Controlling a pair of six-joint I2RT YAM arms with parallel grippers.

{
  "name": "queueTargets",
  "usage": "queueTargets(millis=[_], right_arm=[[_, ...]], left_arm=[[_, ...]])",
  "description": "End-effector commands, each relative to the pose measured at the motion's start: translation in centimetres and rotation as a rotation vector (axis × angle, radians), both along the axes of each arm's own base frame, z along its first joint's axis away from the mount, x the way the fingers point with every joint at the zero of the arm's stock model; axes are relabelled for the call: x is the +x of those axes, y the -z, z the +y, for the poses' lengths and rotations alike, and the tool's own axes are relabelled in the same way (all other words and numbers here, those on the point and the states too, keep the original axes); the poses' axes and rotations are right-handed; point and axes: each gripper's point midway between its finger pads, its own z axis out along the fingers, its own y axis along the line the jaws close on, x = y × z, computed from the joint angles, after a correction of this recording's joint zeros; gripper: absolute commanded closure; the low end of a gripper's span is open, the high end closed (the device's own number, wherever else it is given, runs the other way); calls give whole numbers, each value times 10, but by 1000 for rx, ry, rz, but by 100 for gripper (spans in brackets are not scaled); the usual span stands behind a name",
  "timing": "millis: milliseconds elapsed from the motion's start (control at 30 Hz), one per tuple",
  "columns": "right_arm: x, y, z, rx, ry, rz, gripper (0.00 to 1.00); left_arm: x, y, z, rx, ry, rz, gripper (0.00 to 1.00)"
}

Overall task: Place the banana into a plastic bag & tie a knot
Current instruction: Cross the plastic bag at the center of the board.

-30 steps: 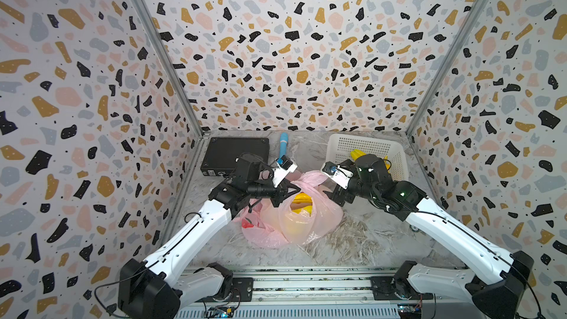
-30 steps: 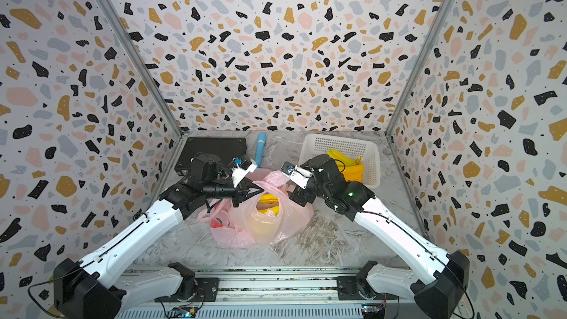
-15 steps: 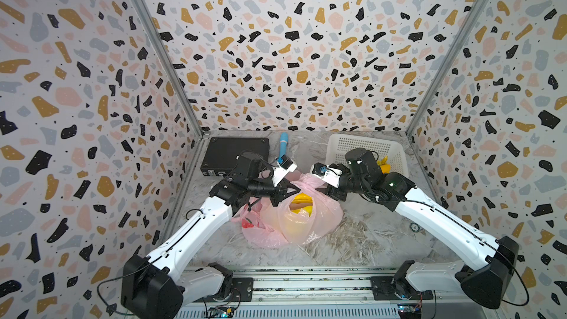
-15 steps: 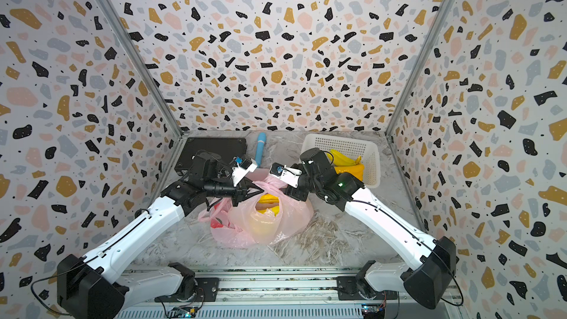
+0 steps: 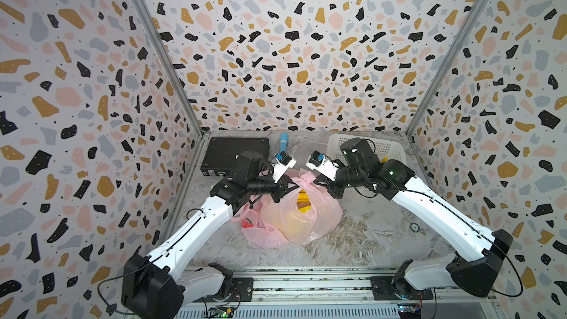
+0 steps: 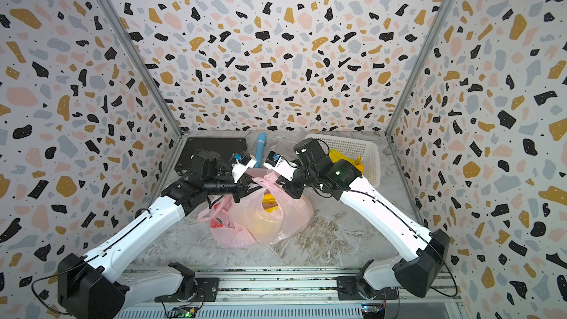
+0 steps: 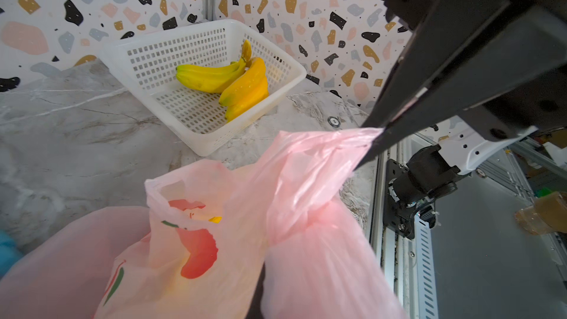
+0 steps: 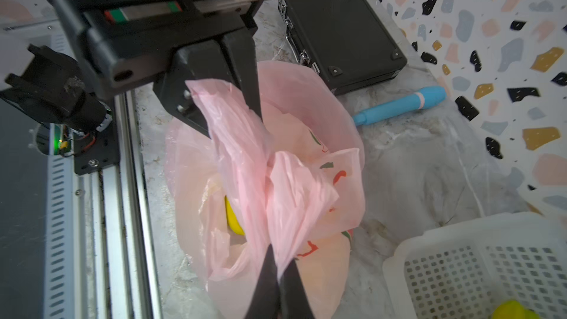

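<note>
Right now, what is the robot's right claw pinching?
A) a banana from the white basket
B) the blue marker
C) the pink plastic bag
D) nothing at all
C: in the right wrist view, the right gripper is shut on a gathered strip of the pink plastic bag.

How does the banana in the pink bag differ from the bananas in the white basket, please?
The bagged banana shows only as a yellow patch at the mouth of the pink bag, while the basket bananas lie exposed in the white basket. The basket bananas form a bunch joined at the stem; whether the bagged banana is one cannot be told. Both are yellow.
</note>
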Motion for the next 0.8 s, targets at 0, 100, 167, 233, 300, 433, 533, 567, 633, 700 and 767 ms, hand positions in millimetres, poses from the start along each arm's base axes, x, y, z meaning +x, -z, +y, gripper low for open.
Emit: queueTargets(millis=[0, 100, 167, 233, 300, 433, 533, 567, 633, 700, 767], right_arm=[[-24, 6, -5, -37, 62, 220, 100], [-30, 17, -8, -88, 101, 324, 100], [-38, 19, -4, -78, 89, 389, 100], [-49, 15, 2, -34, 45, 436, 93], [-50, 11, 5, 9, 39, 435, 86], [-37, 4, 2, 45, 102, 366, 58], [-30, -4, -3, 86, 144, 301, 28], [-25, -9, -7, 102, 175, 276, 23], [-19, -18, -14, 132, 228, 226, 15], [-15, -31, -24, 180, 255, 143, 4], [-8, -47, -35, 272, 297, 78, 0]], left_arm=[[21, 9, 11, 42, -124, -1, 100], [20, 9, 12, 34, -131, -4, 100], [18, 10, 11, 28, -119, 0, 100], [14, 10, 9, 21, -102, 5, 100], [9, 11, 8, 4, -78, 1, 100], [0, 6, 4, -38, -39, -14, 100], [-3, 6, 3, -48, -22, -14, 100], [-3, 7, 3, -49, -19, -12, 100], [-4, 9, 2, -48, -11, -6, 100], [-3, 12, 1, -49, -5, 8, 100], [-2, 14, 0, -49, -2, 17, 100]])
